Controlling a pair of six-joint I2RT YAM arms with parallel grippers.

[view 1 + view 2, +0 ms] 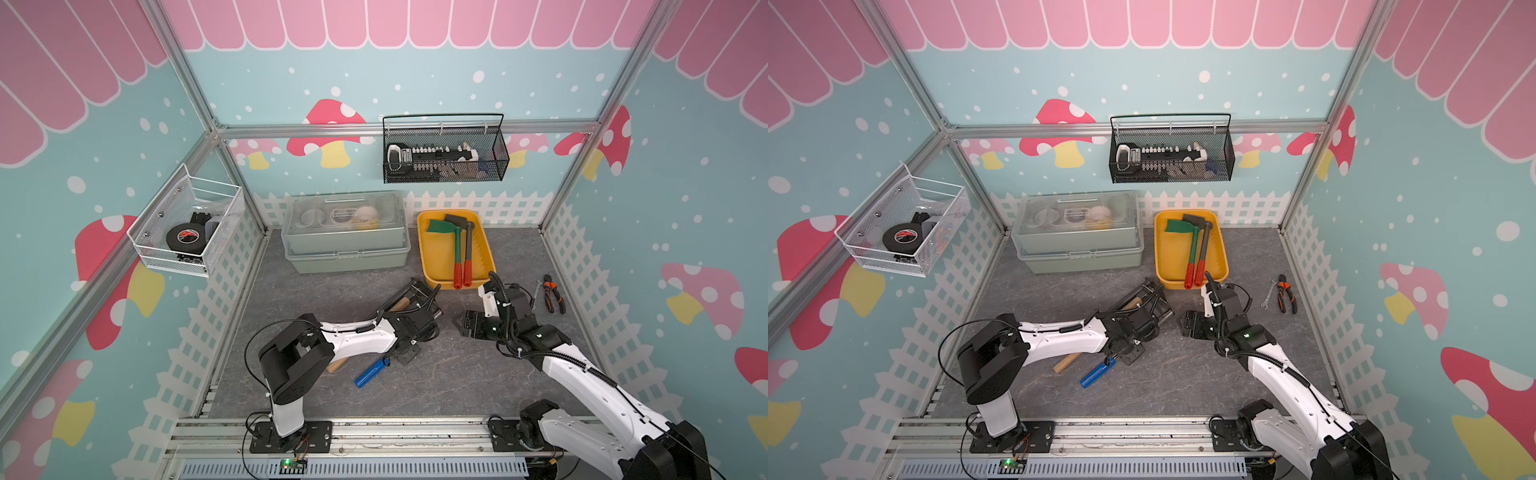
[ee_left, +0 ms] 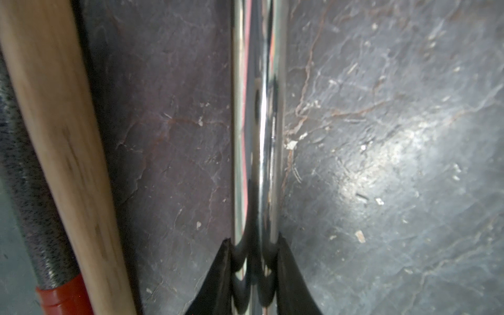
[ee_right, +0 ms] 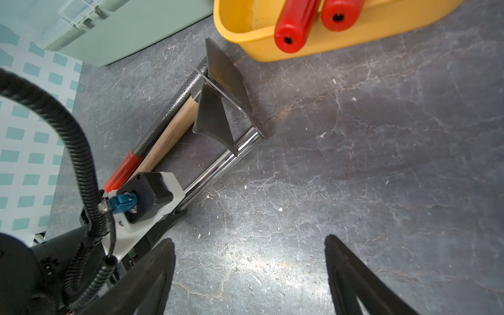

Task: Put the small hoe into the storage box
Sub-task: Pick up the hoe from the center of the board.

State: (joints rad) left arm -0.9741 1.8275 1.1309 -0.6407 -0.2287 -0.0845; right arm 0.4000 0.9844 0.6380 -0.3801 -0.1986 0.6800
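Observation:
My left gripper [image 2: 255, 242] is shut on the chrome handle [image 2: 259, 122] of the small hoe, close above the dark mat. In the right wrist view the hoe's dark metal blade [image 3: 221, 90] points toward the yellow storage box [image 3: 245, 24], a short way from its near rim. Both top views show the left gripper [image 1: 430, 301] [image 1: 1156, 299] just left of the box's [image 1: 436, 253] [image 1: 1169, 257] near corner. My right gripper [image 3: 249, 242] stands open over bare mat, to the right of the left gripper [image 1: 461, 324].
Two red-gripped tools [image 1: 461, 249] lie in the box. A wooden handle [image 2: 54, 122] and a speckled red-gripped handle [image 2: 24, 191] lie beside the hoe. A grey-green case [image 1: 345, 237], pliers [image 1: 552, 293], a wrench [image 1: 538, 291] and wall baskets [image 1: 444, 153] [image 1: 187, 224] surround the mat.

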